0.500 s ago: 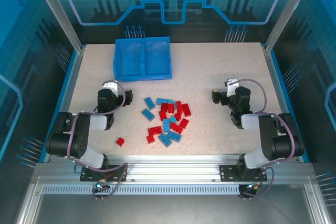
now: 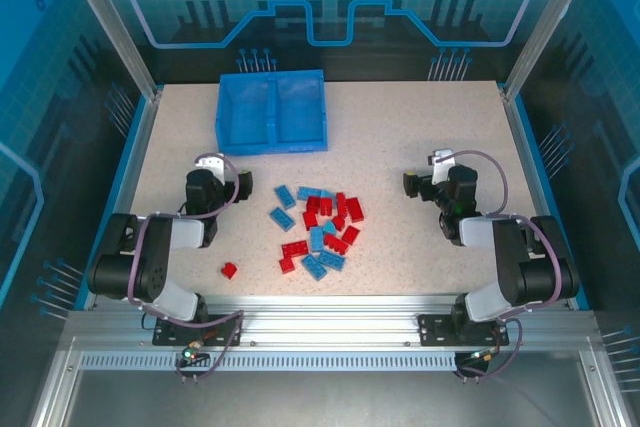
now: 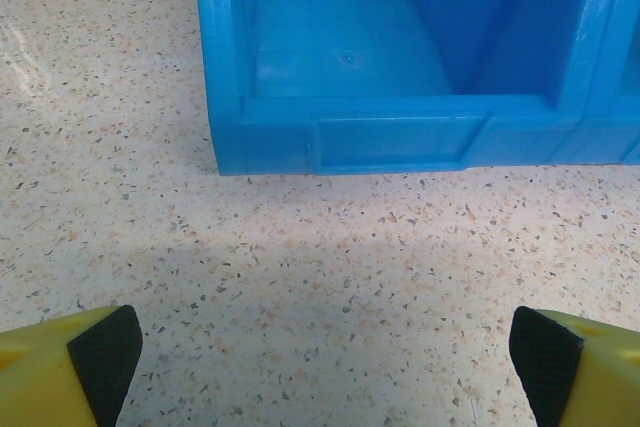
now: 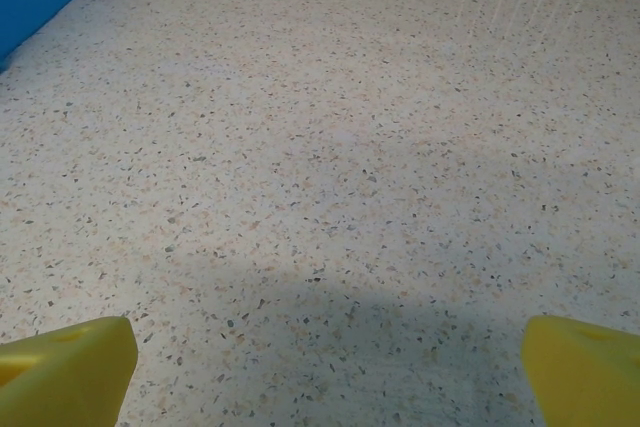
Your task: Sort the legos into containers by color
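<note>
We're parking both arms low over the tabletop. The left fingers are standing wide apart, gripping nothing. The bin is sitting straight ahead of them, near, and we're looking past its front wall into one compartment. The right fingers are also spread wide, gripping nothing, and we're seeing a bin corner ahead and far to their left. The legos, red and blue mixed, are lying in a loose pile between the two sets of fingers, slightly behind both. One red lego is lying apart from the pile, behind the left fingers.
</note>
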